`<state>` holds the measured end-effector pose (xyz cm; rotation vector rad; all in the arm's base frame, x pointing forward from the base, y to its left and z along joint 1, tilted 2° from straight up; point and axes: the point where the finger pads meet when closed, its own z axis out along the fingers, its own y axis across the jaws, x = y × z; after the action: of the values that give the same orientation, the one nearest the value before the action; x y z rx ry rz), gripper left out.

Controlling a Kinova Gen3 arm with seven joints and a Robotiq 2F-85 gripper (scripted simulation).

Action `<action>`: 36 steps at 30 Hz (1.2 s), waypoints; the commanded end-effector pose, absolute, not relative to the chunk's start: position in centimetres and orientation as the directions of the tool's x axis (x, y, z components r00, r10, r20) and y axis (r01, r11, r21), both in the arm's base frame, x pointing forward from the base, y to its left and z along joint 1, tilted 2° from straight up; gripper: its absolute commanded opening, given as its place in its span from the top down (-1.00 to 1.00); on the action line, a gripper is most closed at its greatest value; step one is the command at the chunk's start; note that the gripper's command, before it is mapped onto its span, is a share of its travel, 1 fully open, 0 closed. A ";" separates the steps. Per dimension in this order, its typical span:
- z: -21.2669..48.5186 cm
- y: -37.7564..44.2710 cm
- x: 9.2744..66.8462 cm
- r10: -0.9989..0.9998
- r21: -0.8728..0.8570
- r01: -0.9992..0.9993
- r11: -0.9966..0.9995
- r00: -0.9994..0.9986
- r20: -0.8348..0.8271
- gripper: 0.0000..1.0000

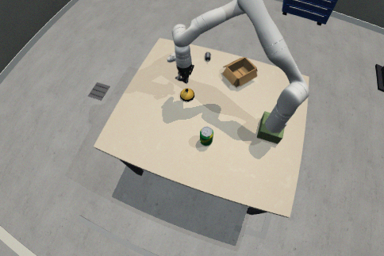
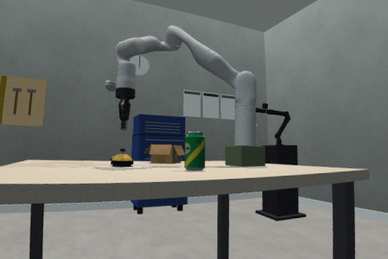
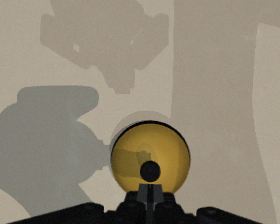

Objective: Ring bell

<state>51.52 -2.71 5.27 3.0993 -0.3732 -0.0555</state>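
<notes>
A yellow dome bell point(image 1: 186, 94) with a black base and a black button on top stands on the beige table. It also shows in the side view point(image 2: 122, 159) and in the wrist view point(image 3: 150, 157), where the black button point(image 3: 150, 171) sits just ahead of my fingertips. My gripper point(image 1: 185, 78) point(image 2: 123, 124) is shut and empty. It points straight down and hangs well above the bell, with a clear gap between the fingertips and the button. In the wrist view the closed fingertips point(image 3: 149, 192) line up with the button.
A green soda can point(image 1: 206, 135) stands toward the table's front. An open cardboard box point(image 1: 240, 71) lies at the back right. A small dark cylinder point(image 1: 207, 56) lies at the back. The arm's green base block point(image 1: 270, 129) is at the right edge.
</notes>
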 end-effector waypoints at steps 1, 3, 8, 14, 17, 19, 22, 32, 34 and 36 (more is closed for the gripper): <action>5.4 -2.7 51.6 -0.238 0.023 -0.237 -0.971 0.971 -0.031 0.80; 5.4 -2.7 51.6 -0.238 0.023 -0.237 -0.971 0.971 -0.031 0.80; 5.4 -2.7 51.6 -0.238 0.023 -0.237 -0.971 0.971 -0.031 0.80; 5.3 -2.7 51.6 -0.238 0.023 -0.237 -0.971 0.971 -0.031 0.80; 5.2 -2.7 51.6 -0.238 0.023 -0.237 -0.971 0.971 -0.031 0.80; 5.0 -2.7 51.6 -0.238 0.023 -0.237 -0.971 0.971 -0.031 0.80; 4.8 -2.7 51.6 -0.238 0.023 -0.237 -0.971 0.971 -0.031 0.80; 3.7 -2.7 51.5 -0.238 0.023 -0.237 -0.971 0.971 -0.031 0.80; 3.3 -2.7 51.5 -0.238 0.023 -0.237 -0.971 0.971 -0.031 0.80; 2.9 -2.7 51.5 -0.238 0.023 -0.237 -0.971 0.971 -0.031 0.80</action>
<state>51.62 -2.85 3.41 3.0977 -0.3757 -0.0465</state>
